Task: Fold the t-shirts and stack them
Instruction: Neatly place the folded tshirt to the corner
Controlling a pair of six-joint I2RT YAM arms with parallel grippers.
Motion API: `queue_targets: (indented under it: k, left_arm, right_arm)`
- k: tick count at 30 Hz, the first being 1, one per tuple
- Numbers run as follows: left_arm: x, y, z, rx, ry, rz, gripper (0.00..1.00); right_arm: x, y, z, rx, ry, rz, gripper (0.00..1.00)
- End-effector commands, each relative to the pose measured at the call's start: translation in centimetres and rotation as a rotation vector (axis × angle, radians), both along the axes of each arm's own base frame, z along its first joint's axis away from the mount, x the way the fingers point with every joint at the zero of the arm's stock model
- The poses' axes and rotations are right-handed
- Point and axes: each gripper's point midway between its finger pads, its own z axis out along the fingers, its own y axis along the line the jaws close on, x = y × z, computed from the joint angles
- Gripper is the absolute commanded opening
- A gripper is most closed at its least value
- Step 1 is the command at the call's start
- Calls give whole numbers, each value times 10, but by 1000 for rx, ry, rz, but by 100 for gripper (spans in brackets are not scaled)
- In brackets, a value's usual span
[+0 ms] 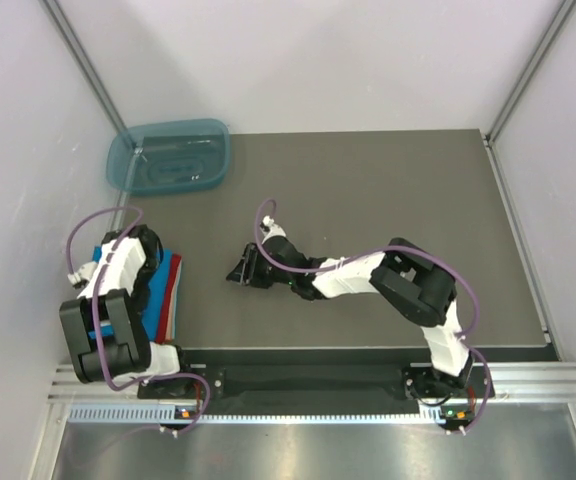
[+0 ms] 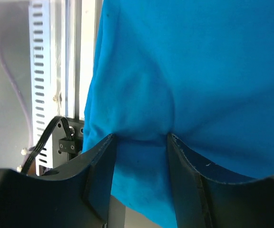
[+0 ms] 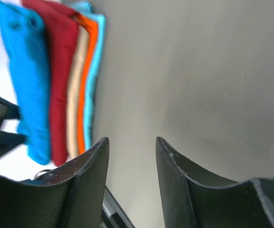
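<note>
We see soft, even light from above in the overhead view. The table is matte and free of glare, and only a faint shadow lies beneath the right arm near the centre. The tub at 11 o'clock carries small glints. In the left wrist view, the blue shirt is vivid but soft in focus, with gently shaded folds. The left fingers at 6 o'clock are nearly black. From the right wrist, the stack of shirts at 10 o'clock is blurred. White is blown out at 9 o'clock, while the right fingers at 6 o'clock look sharp.
</note>
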Motion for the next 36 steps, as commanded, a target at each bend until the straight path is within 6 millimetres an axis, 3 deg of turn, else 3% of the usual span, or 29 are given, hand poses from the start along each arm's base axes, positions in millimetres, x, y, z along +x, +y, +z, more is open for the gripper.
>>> queue_targets:
  k: [1, 5, 9, 10, 13, 17, 20, 23, 24, 25, 27, 36]
  left_arm:
    - [-16, -13, -16, -51, 12, 71, 52]
    - [-18, -11, -11, -33, 28, 82, 52]
    - [-6, 0, 26, 32, -9, 74, 52]
    - [5, 5, 42, 57, -52, 65, 52]
    - [21, -3, 62, 56, -113, 12, 52]
    - [33, -23, 56, 11, -167, -44, 52]
    - [76, -42, 48, -34, -240, -253, 50]
    - [107, -41, 56, 5, -291, -363, 50]
    - [113, -43, 58, 15, -292, -388, 51]
    - [119, -42, 59, 24, -303, -398, 51]
    - [130, -41, 59, 38, -343, -416, 51]
    - [168, -67, 38, -37, -465, -494, 51]
  right_arm:
    - [16, 2, 57, 118, -95, -24, 44]
    - [20, -7, 67, 111, -124, -36, 44]
    - [20, -14, 72, 88, -145, -35, 45]
    - [19, -15, 71, 84, -146, -34, 45]
    - [18, -16, 74, 79, -152, -29, 45]
    - [21, -22, 74, 68, -148, -38, 46]
    - [23, -32, 74, 54, -153, -46, 46]
    - [26, -50, 77, 41, -173, -59, 47]
    - [24, -59, 69, 26, -168, -62, 48]
    - [27, -66, 80, 45, -185, -76, 48]
    - [34, -84, 79, 28, -203, -119, 48]
    - [39, -108, 87, 11, -237, -162, 49]
